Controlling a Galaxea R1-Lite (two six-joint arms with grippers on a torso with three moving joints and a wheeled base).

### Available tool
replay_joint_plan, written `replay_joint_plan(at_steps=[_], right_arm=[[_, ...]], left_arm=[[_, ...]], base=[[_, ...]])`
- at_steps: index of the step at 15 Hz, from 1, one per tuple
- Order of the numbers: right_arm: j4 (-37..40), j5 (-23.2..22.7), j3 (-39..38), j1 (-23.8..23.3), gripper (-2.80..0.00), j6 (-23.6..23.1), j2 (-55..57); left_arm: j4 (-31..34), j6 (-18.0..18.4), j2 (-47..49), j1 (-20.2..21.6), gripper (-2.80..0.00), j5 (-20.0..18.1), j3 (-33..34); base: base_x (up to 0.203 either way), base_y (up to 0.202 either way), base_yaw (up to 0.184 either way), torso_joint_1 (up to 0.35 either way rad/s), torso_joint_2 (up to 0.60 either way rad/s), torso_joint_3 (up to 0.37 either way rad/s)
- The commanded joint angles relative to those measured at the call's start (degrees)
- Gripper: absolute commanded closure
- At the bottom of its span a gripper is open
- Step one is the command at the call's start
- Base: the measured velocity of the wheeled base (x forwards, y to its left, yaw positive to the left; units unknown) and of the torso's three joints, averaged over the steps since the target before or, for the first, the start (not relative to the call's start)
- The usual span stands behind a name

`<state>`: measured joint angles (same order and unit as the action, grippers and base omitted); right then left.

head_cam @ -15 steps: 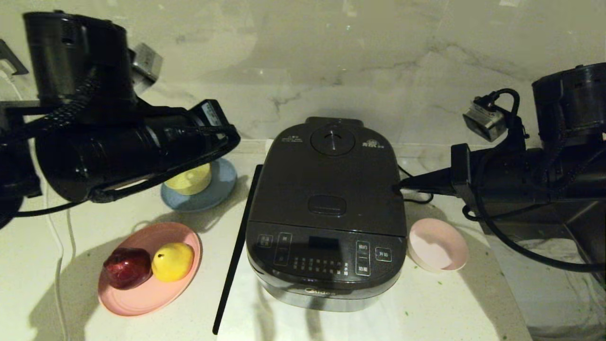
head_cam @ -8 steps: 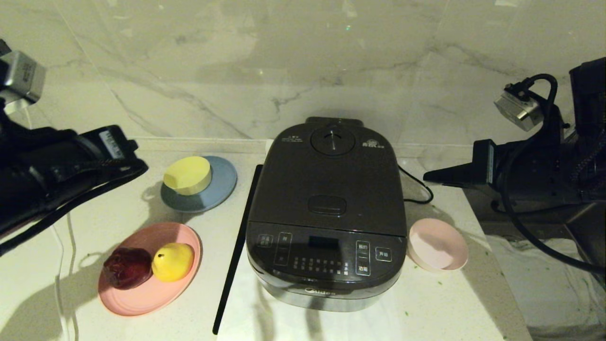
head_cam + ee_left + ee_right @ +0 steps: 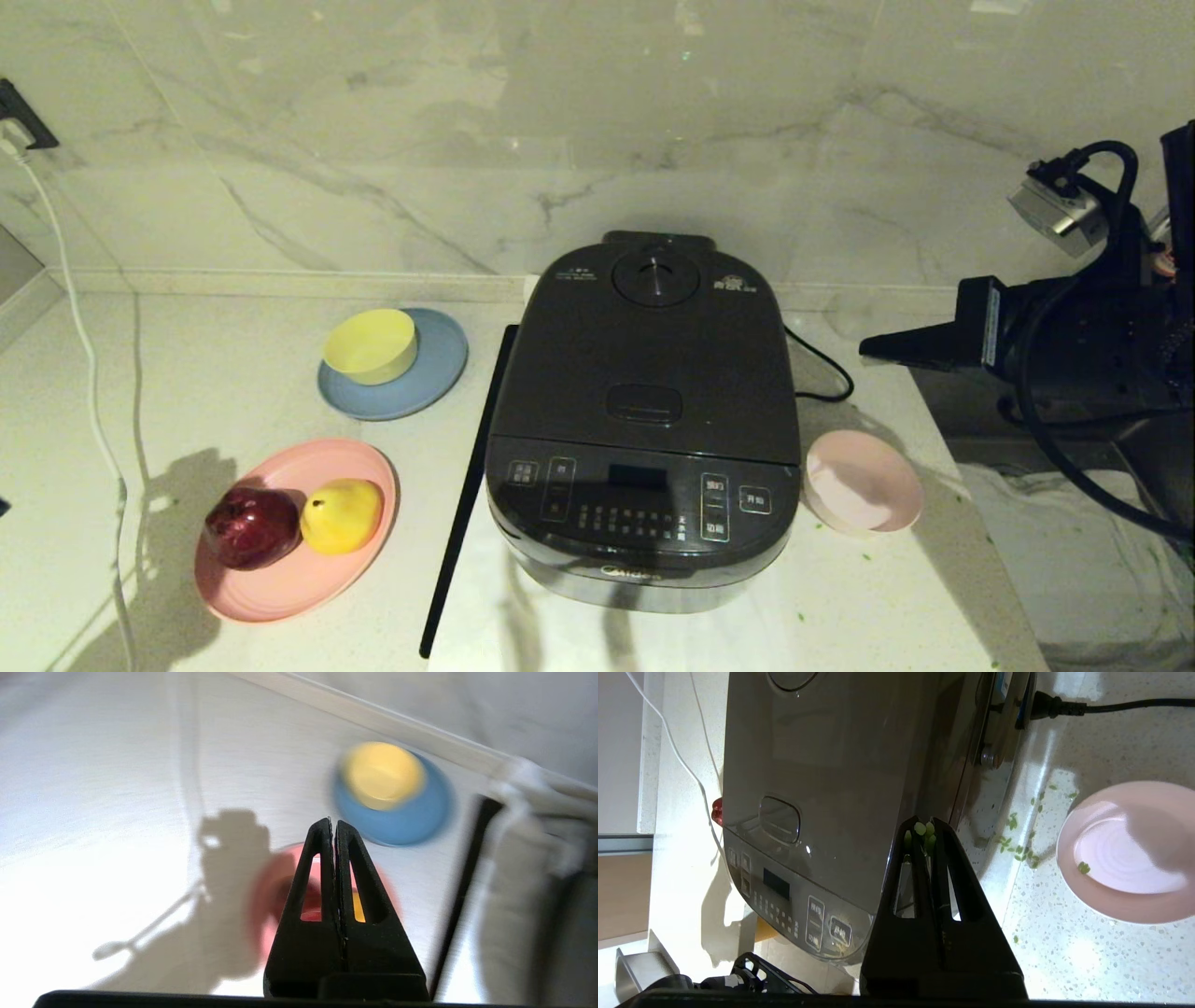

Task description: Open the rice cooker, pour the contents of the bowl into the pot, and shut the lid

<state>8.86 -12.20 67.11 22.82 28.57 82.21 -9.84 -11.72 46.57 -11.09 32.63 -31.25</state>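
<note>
The dark rice cooker [image 3: 644, 420] stands mid-counter with its lid [image 3: 653, 355] down; the pot is hidden inside. The pale pink bowl [image 3: 863, 483] sits just right of the cooker, holding a single green bit [image 3: 1084, 868]. Several more green bits [image 3: 1017, 851] lie scattered on the counter between bowl and cooker. My right gripper [image 3: 865, 348] hovers right of the cooker, behind the bowl, shut, with a few green bits stuck at its fingertips [image 3: 941, 828]. My left gripper [image 3: 333, 823] is out of the head view, shut and empty, off to the left of the pink plate.
A pink plate [image 3: 280, 579] with a red and a yellow fruit lies front left. A yellow bowl [image 3: 371, 345] on a blue plate [image 3: 439, 373] sits behind it. A black strip [image 3: 464, 504] runs along the cooker's left side. A white cable [image 3: 93, 392] trails at far left, and the cooker's black cord [image 3: 822, 359] at back right.
The left arm has swung away to the left and left the head view. The right arm has drawn back to the right, away from the cooker.
</note>
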Motion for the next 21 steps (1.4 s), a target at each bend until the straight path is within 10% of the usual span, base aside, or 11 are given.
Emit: replay_joint_plan(at_steps=[1, 13, 17, 21], right_arm=[[-0.16, 0.07, -0.75, 0.03, 0.0, 0.17, -0.56], [-0.58, 0.25, -4.17, 0.11, 0.0, -0.44, -3.28], [-0.42, 0.25, -3.74, 0.12, 0.0, -0.89, -4.95], [-0.09, 0.15, -3.59, 2.47, 0.0, -4.63, -6.18]], left_arm=[[0.3, 0.01, -8.72, 5.66, 0.0, 0.39, 3.32], [3.11, 10.08, -37.6, 9.26, 0.0, -8.63, 28.05], [11.13, 13.72, -46.75, 9.95, 0.0, -27.61, 28.63], [11.51, 15.23, -46.75, 10.12, 0.0, -34.66, 30.55]], base=[[0.0, 0.0, 0.0, 0.0, 0.0, 0.0], [0.0, 0.0, 0.0, 0.0, 0.0, 0.0], [0.0, 0.0, 0.0, 0.0, 0.0, 0.0], [0.0, 0.0, 0.0, 0.0, 0.0, 0.0]])
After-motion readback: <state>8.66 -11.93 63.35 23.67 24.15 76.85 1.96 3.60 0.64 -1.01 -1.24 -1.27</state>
